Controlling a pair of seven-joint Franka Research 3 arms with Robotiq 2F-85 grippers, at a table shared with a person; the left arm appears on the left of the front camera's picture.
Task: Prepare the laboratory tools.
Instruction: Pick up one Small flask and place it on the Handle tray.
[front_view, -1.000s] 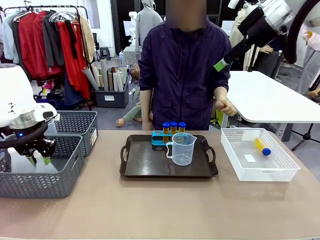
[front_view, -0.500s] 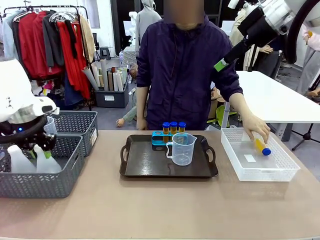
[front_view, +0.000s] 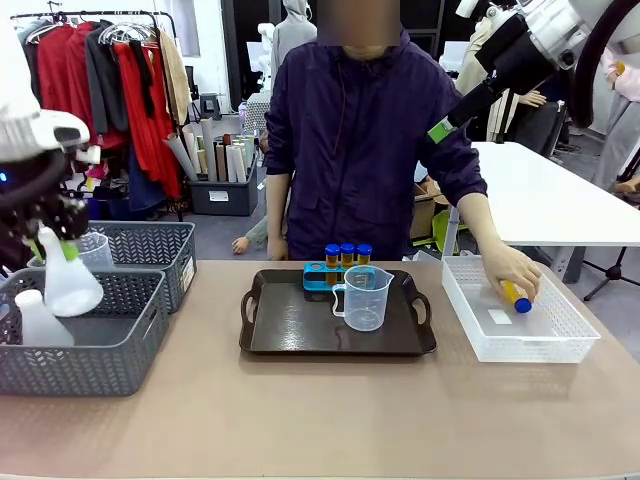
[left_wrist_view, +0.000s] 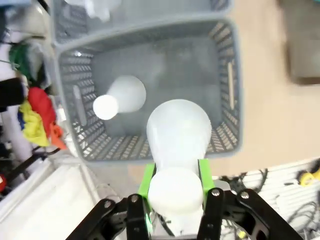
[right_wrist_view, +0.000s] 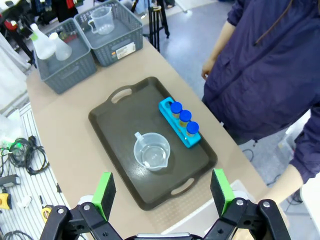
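Left wrist view: left gripper (left_wrist_view: 175, 182) clenched on flask (left_wrist_view: 177, 132) neck, flask hanging over grey basket (left_wrist_view: 230, 85); second flask (left_wrist_view: 122, 95) standing inside.
Right wrist view: right gripper (right_wrist_view: 162, 187) spread wide, empty, high over tray (right_wrist_view: 115, 125) carrying jug (right_wrist_view: 151, 151) and rack (right_wrist_view: 173, 121) with three tubes (right_wrist_view: 185, 117).
Front view: person's hand (front_view: 510, 268) on fourth tube (front_view: 516, 297) in white basket (front_view: 530, 350).

grey mesh baskets (front_view: 85, 365) at left, dark brown tray (front_view: 290, 330) in the middle, white basket (front_view: 540, 350) at right
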